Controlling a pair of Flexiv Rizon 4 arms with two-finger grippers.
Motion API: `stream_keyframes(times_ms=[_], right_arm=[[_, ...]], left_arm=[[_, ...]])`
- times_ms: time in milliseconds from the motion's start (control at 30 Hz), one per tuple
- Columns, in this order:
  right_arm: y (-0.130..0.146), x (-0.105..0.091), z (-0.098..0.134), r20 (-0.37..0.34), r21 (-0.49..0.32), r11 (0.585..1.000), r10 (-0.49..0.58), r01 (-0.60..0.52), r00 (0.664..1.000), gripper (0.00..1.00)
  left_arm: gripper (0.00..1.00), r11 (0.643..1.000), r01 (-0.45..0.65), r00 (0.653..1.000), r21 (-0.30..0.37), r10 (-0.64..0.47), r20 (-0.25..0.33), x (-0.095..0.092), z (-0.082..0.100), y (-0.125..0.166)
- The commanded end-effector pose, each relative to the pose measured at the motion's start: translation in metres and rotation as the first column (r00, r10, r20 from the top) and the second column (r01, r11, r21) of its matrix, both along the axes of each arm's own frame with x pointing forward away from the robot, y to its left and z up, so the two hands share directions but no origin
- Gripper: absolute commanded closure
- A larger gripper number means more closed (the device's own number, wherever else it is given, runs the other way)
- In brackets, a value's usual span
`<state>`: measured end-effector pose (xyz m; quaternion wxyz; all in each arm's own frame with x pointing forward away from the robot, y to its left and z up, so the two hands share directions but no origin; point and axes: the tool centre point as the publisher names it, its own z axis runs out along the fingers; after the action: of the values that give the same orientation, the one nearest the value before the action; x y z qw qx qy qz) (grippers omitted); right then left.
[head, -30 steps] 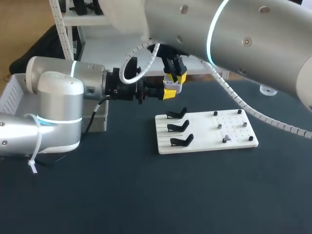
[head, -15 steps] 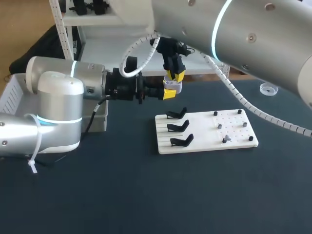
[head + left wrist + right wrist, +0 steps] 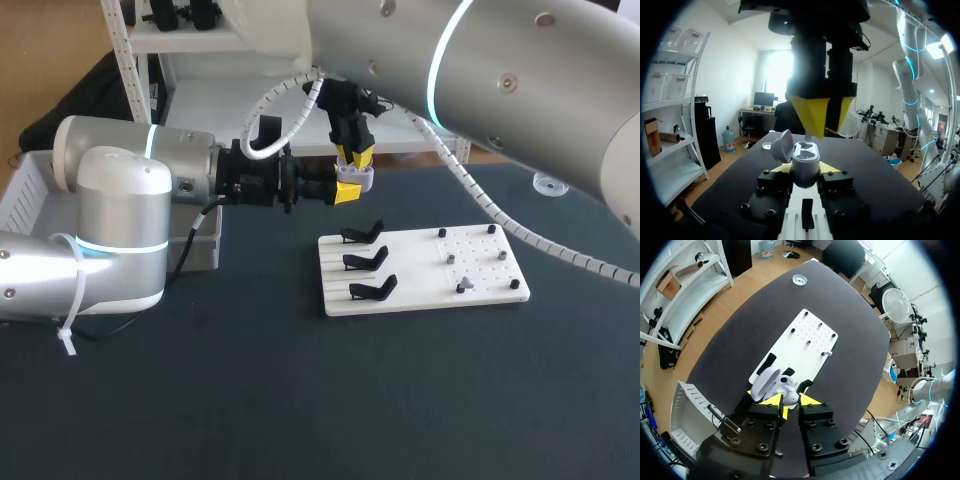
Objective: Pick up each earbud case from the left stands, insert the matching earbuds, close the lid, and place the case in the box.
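Note:
My left gripper (image 3: 345, 191) reaches in level above the table, behind the white board (image 3: 420, 270), shut on a grey earbud case (image 3: 359, 180). In the left wrist view the case (image 3: 805, 162) sits between that gripper's yellow tips with its lid (image 3: 781, 145) hinged open. My right gripper (image 3: 353, 168) hangs straight over the case, its fingers (image 3: 812, 112) narrowed to a point on a small white earbud (image 3: 808, 135) just above the opening. In the right wrist view the open case (image 3: 782, 386) lies right ahead of the right gripper (image 3: 788, 401). The three black stands (image 3: 365, 260) are bare.
Small pegs stand on the board's right half, two with greyish pieces (image 3: 461, 287). A white box (image 3: 25, 195) sits at the table's left edge behind my left arm. A small clear dish (image 3: 548, 184) lies at the far right.
My right gripper has shifted slightly left and settled over the open case. The left arm and case have stayed put.

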<state>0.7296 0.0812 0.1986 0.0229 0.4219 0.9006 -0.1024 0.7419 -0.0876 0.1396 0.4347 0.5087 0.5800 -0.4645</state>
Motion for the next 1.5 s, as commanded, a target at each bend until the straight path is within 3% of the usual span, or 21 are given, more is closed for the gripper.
stream_keyframes(times_ms=[33,1500], right_arm=[[0.000,0.001,0.000,-0.007,-0.001,1.000,-0.002,0.002,1.000,1.00],[-0.003,0.005,-0.017,-0.037,-0.004,1.000,-0.017,0.017,0.999,0.98]], left_arm=[[1.00,1.000,-0.004,1.000,-0.003,0.004,0.002,-0.001,-0.001,0.000],[1.00,1.000,-0.004,1.000,-0.003,0.004,0.002,-0.001,-0.001,0.000]])
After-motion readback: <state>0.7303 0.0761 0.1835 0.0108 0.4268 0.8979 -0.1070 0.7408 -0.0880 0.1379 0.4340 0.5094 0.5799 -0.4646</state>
